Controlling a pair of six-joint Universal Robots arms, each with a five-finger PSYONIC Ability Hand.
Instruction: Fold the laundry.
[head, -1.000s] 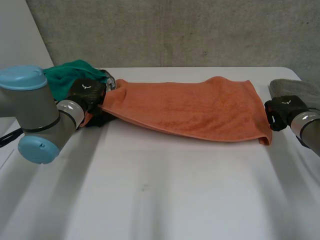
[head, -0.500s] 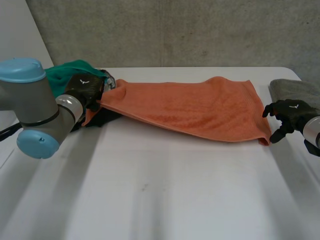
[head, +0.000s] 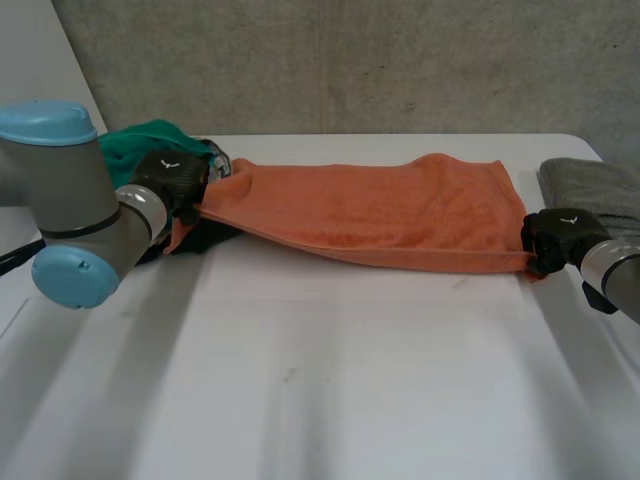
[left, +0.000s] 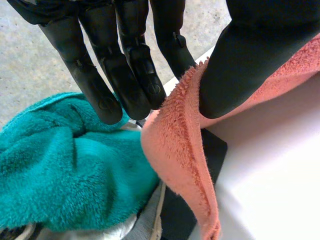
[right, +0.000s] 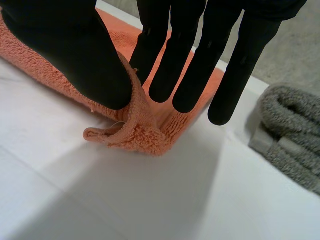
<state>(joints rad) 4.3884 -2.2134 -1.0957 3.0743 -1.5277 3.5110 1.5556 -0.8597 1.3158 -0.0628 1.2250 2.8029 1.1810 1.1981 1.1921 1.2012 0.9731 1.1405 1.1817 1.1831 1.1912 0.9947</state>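
Fingers (left: 132, 75) and thumb of the left hand (head: 172, 180) pinch the orange towel (head: 380, 215) at its end beside the teal towel (left: 60, 170). The right hand (head: 555, 238) pinches the opposite corner, near the grey towel (right: 295, 130). The orange towel lies stretched across the white table (head: 320, 380). Both pinches look shallow, so a pull could slip a corner free or drag the teal towel along. No legible writing.

White counter (head: 300, 380): orange towel (head: 400, 215) spread across its far half; teal towel (head: 145, 138) at left end, grey towel (head: 597, 185) at right end.
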